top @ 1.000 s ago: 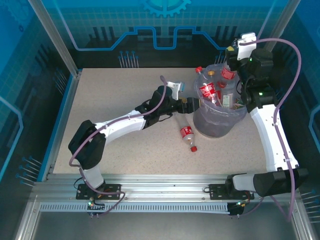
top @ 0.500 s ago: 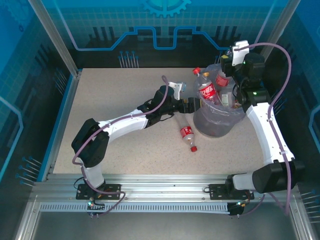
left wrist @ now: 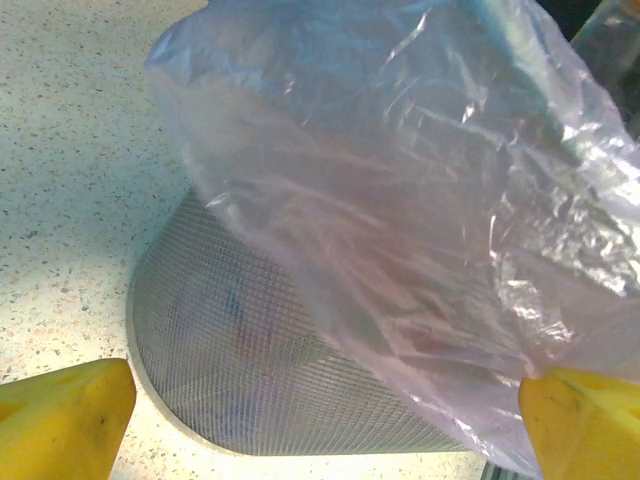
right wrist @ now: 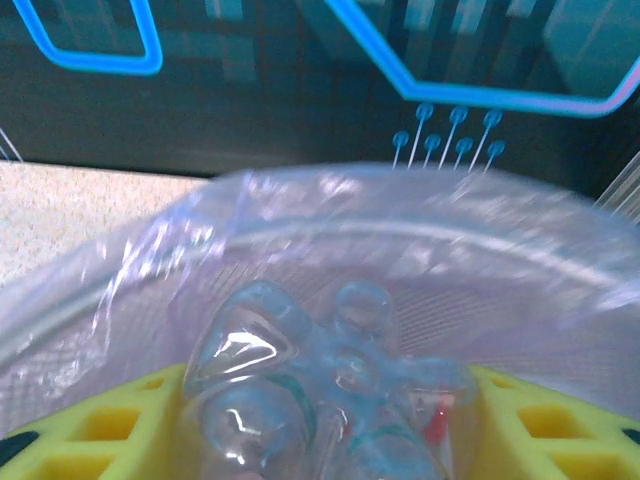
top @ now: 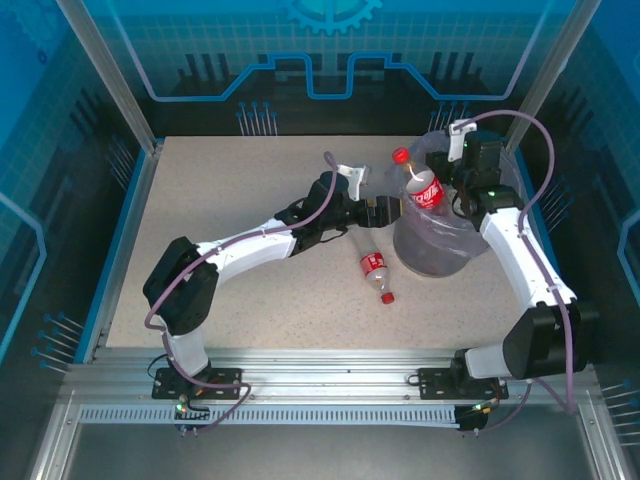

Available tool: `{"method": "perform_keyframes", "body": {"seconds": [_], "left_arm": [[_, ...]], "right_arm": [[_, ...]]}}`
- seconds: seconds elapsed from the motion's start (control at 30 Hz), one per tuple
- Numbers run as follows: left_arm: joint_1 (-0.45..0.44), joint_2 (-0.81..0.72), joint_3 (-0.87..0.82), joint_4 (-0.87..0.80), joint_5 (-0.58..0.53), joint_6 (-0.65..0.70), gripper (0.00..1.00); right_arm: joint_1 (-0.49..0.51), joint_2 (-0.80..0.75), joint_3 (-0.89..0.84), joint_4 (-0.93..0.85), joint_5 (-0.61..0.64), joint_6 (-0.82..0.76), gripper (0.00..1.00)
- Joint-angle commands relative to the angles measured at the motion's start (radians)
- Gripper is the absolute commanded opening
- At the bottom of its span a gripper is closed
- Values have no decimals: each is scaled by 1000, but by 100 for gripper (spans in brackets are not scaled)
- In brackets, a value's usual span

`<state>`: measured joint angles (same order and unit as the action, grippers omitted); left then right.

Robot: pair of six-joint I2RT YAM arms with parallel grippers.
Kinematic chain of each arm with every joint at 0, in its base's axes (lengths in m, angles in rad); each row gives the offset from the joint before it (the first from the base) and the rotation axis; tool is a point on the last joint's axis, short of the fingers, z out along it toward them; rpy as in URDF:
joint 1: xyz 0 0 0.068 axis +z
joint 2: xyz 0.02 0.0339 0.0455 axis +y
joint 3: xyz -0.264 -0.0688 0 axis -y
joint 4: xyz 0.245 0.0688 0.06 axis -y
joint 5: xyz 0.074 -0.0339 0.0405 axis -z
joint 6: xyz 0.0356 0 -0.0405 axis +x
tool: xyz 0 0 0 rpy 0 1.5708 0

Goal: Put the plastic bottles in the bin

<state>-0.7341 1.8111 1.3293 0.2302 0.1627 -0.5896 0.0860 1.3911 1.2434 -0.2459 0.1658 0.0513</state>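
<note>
The bin, grey mesh under a loose lavender liner, stands at the table's right. Over its rim my right gripper is shut on a clear plastic bottle with a red label; its cap points down into the bin. In the right wrist view that bottle's base fills the gap between my yellow fingers, with the liner rim just beyond. A second red-labelled bottle lies on the table by the bin's left foot. My left gripper stands open beside the bin's left side, its jaws facing the mesh wall.
The liner bag hangs down over the mesh close to my left gripper's fingertips. Blue enclosure walls ring the table. The left half of the tabletop is open speckled surface.
My right arm has swung left and down with the bottle, from the bin's far right to over its opening. The left arm has stayed put.
</note>
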Motion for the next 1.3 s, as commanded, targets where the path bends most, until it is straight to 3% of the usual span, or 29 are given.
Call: {"method": "perform_keyframes", "body": {"seconds": [0.0,0.1,0.2,0.33,0.5,0.6,0.7,0.77,0.83,1.03,1.27], "left_arm": [[3,-34,15,0,16,5,99],[4,-37,11,-3,13,6,99],[5,-44,8,-8,15,7,99],[8,-54,4,-9,12,10,99],[9,-60,-1,-3,11,6,99],[9,-61,-4,-3,12,7,99],[10,-59,-3,-3,9,8,99],[10,-53,0,-5,8,8,99],[10,-50,4,-9,8,8,99],[10,-44,6,-18,5,10,99],[9,-49,2,-24,3,10,99]], "right_arm": [[-11,21,-45,-61,20,13,51],[-11,28,-56,-65,13,28,54],[-11,4,-10,-108,2,23,63],[-15,-13,170,-275,11,-11,84],[-35,-1,402,-504,66,-44,93],[-49,-26,472,-564,69,-47,94],[-45,-82,489,-593,-63,-15,87],[-12,-117,480,-606,-170,14,82],[62,-132,466,-630,-193,16,81],[281,-123,405,-629,-70,-6,88],[298,-48,378,-577,58,-31,91]]}}
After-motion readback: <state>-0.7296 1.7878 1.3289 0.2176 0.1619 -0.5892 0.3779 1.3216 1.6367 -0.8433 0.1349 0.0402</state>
